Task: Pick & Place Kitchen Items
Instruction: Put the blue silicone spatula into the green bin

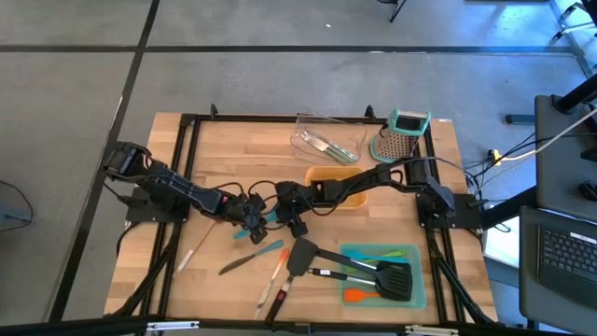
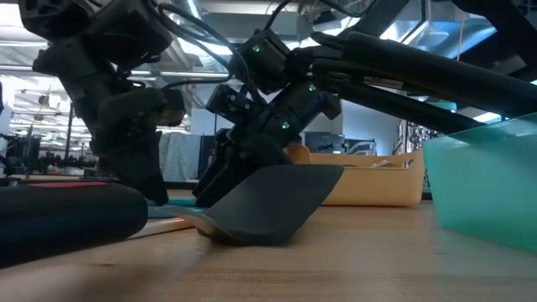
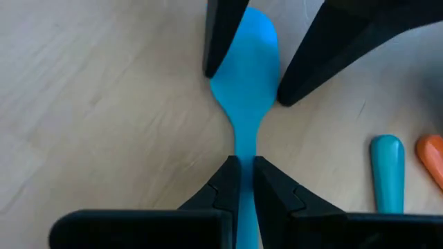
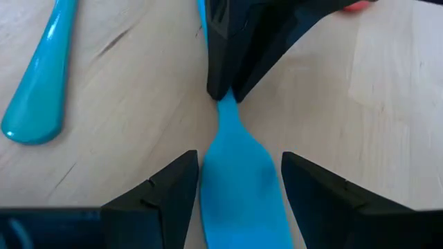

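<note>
- Surface: a pale wooden table (image 1: 215, 140) in a black frame, grey floor around it; the low view looks across into a bright workshop.
- Far left: my left arm reaches in from the left edge toward the middle. My left gripper (image 3: 240, 173) has its fingers pressed together on the thin neck of a blue spatula (image 3: 246, 76), low over the wood near the table's centre.
- The spatula's long axis runs straight out from between my left fingers: handle back under that wrist, broad blade pointing toward my other arm.
- Just right of it: my right gripper (image 4: 239, 176) meets it head-on from the opposite side. Its fingers stand apart, one either side of the blade, and as far as I can tell neither is touching it.
- The key relation: the two grippers face each other along the one line, blade between the right fingers, neck in the left. I judge this a handover, with the right needing only to close on the blade before the left lets go. The blade is flat and may be slippery, so the right hold could prove shallow.
- Beside the pair: a second teal handle (image 4: 38, 83) lies loose on the wood.
- Further right: a black turner (image 1: 300, 257) on the table, then a teal tray (image 1: 420, 289) holding more black and orange tools.
- Back right: an orange tray (image 1: 359, 198), a clear tray (image 1: 303, 126), a grater (image 1: 401, 138).
</note>
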